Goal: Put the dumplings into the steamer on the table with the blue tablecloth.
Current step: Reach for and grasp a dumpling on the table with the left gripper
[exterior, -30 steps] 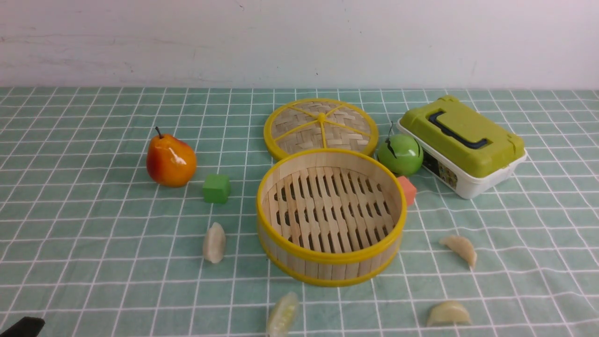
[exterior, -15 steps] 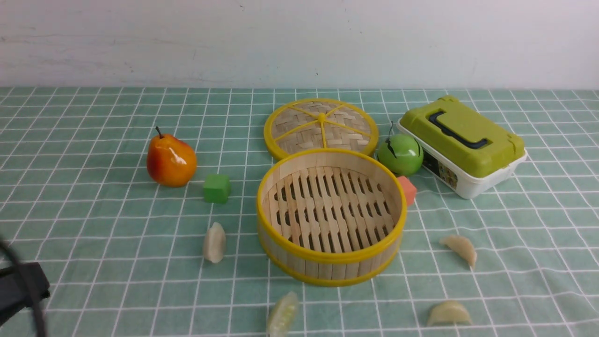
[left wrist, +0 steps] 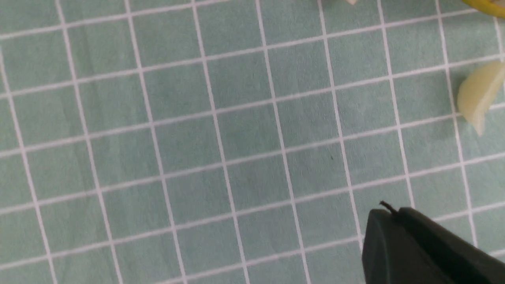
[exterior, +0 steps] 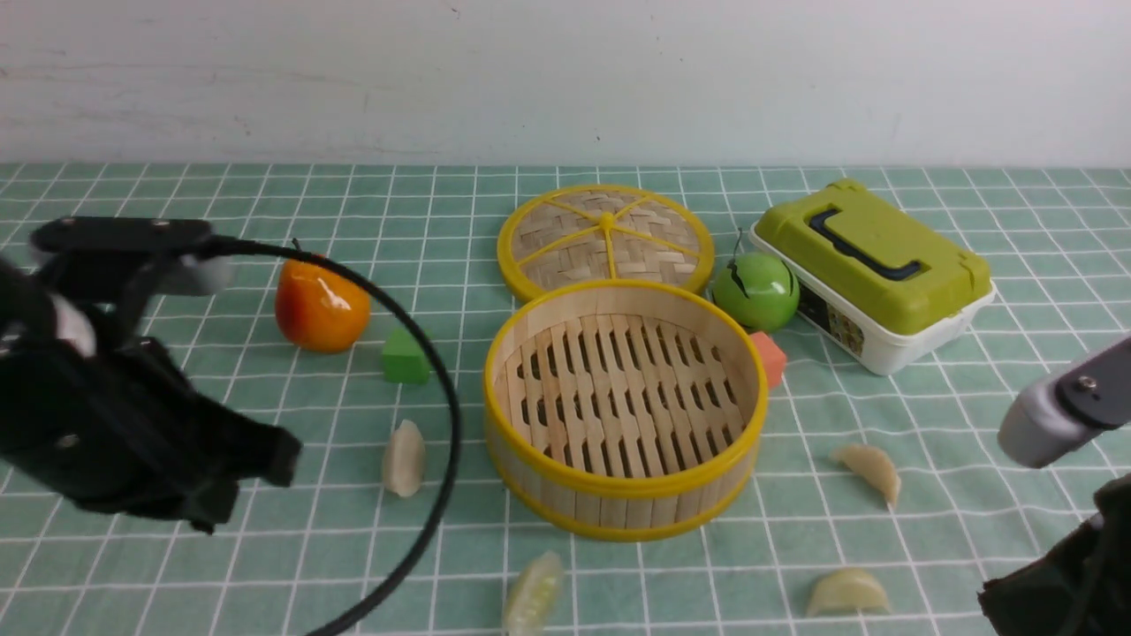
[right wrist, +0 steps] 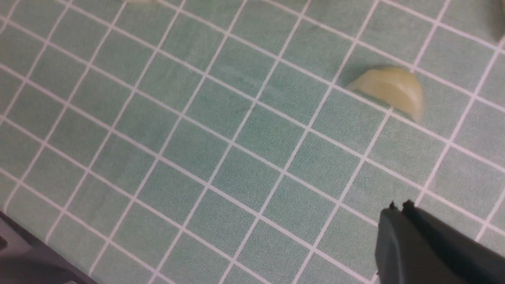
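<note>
Front view: both arms have just come in, left arm (exterior: pixel 132 424) at the left, right arm (exterior: pixel 1060 415) lower right, so picking can start. One empty steamer (exterior: pixel 618 503) sits mid-frame, four dumplings (exterior: pixel 405 458) lying around it. Left wrist view: left gripper (left wrist: pixel 394 221) pinched closed, empty. Right wrist view: right gripper (right wrist: pixel 398 215) closed, empty, one dumpling upper right.

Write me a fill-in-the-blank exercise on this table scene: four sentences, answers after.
1. Outside the steamer, the cloth bears ____ dumplings.
2. The cube nearest the pear is coloured ____.
3. The pear stands on the robot's ____ side of the steamer.
4. The left tool and the right tool both have their jaws ____.
Missing words: four; green; left; shut.
</note>
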### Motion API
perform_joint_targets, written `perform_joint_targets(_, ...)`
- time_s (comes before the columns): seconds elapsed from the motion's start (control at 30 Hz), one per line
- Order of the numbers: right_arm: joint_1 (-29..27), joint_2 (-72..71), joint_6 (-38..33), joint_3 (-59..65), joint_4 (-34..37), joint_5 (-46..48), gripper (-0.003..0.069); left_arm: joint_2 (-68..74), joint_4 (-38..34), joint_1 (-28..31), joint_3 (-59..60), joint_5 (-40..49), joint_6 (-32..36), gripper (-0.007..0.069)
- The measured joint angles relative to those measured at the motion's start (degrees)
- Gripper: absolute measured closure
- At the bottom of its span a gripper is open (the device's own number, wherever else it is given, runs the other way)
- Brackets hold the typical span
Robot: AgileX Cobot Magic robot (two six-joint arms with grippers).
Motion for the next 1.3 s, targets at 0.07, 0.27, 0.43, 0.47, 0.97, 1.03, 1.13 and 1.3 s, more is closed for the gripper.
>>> perform_joint_targets(0.07, 1.0, 0.3, 0.0, 0.0, -0.9, -1.1, 0.067, 5.1, 2.4, -2.0, -1.8, -1.9, -1.7, 0.0533)
perform_joint_targets(0.27, 1.3, 0.6, 0.0, 0.0, -1.4, -3.0, 0.0664, 21.2, 5.7, -3.2, -8.4, -9.5, -5.0, 0.0223)
perform_joint_targets(0.43, 1.3, 0.6, 0.0, 0.0, -1.7, -2.9, 0.0661, 31.7, 7.2, -3.2, -12.5, -14.1, -6.5, 0.0112)
perform_joint_targets(0.47, 1.3, 0.6, 0.0, 0.0, -1.7, -2.8, 0.0661, 33.7, 7.7, -3.2, -13.4, -14.8, -7.1, 0.0109)
perform_joint_targets(0.97, 1.3, 0.6, 0.0, 0.0, -2.5, -3.1, 0.0657, 42.0, 13.0, -3.2, -17.3, -17.6, -13.4, 0.0397)
perform_joint_targets(1.03, 1.3, 0.6, 0.0, 0.0, -2.5, -3.5, 0.0655, 41.8, 13.0, -3.2, -17.5, -16.1, -12.5, 0.0397)
perform_joint_targets(1.13, 1.3, 0.6, 0.0, 0.0, -2.5, -4.2, 0.065, 39.9, 13.0, -3.3, -18.4, -12.1, -10.6, 0.0397)
perform_joint_targets(1.3, 1.3, 0.6, 0.0, 0.0, -2.5, -4.3, 0.065, 33.9, 12.7, -6.5, -25.6, -8.6, -9.4, 0.0397)
